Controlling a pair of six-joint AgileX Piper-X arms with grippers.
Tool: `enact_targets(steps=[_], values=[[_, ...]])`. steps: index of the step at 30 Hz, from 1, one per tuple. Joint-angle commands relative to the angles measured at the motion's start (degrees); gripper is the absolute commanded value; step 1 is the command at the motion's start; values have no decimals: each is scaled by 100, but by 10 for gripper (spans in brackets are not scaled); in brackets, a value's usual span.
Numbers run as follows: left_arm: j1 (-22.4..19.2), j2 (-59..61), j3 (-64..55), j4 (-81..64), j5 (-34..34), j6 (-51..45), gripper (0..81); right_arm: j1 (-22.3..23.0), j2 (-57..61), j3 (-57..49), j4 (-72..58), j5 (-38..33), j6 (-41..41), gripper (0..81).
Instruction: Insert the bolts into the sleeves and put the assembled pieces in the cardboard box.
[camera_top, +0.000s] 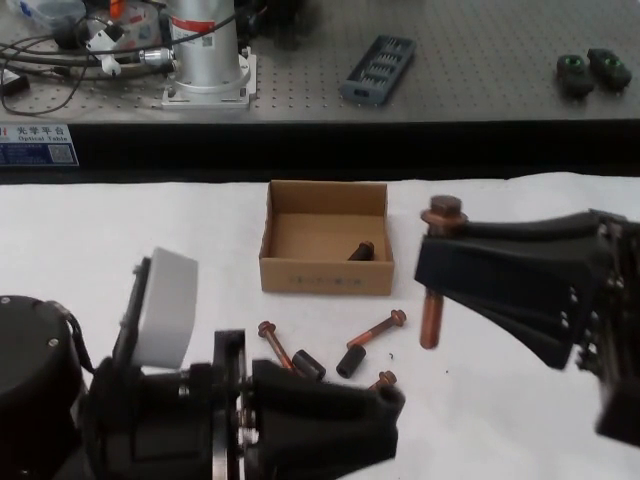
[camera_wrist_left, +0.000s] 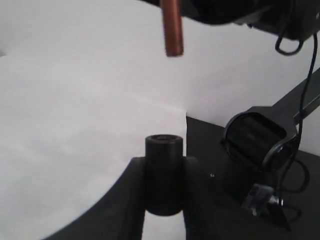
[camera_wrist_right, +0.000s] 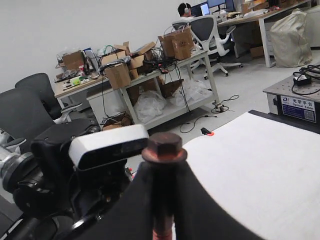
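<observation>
over the counter (camera_top: 120, 225) near the cardboard box (camera_top: 325, 272), the right claw (camera_wrist_right: 163, 174) is clamped on a bolt (camera_top: 431, 318), the left claw (camera_wrist_left: 164, 167) on an upright sleeve (camera_wrist_left: 163, 145), so the bolt tip should line up over the hole before lowering.

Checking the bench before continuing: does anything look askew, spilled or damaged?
Nothing stands out. The loose bolts and sleeves lie scattered near the cardboard box. The right claw holds a bolt upright; the left claw holds a sleeve upright.

Tapered matte-black pincer fingers (camera_wrist_left: 132, 200), white wrist camera housing (camera_top: 165, 305), looping black cable (camera_wrist_left: 278, 44), rounded black joint (camera_top: 35, 365)
</observation>
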Motion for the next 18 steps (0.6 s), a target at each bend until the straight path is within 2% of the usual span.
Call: enact_targets(steps=[1, 8, 18], values=[[-23, 56, -27, -543, 13, -288, 6, 21, -230, 126, -102, 57, 10, 29], [-23, 80, -27, -1065, 29, -697, 6, 21, -222, 246, -204, 29, 10, 29], [-23, 80, -27, -1101, 29, -696, 6, 21, 337, 246, -1341, -350, 277, 29]])
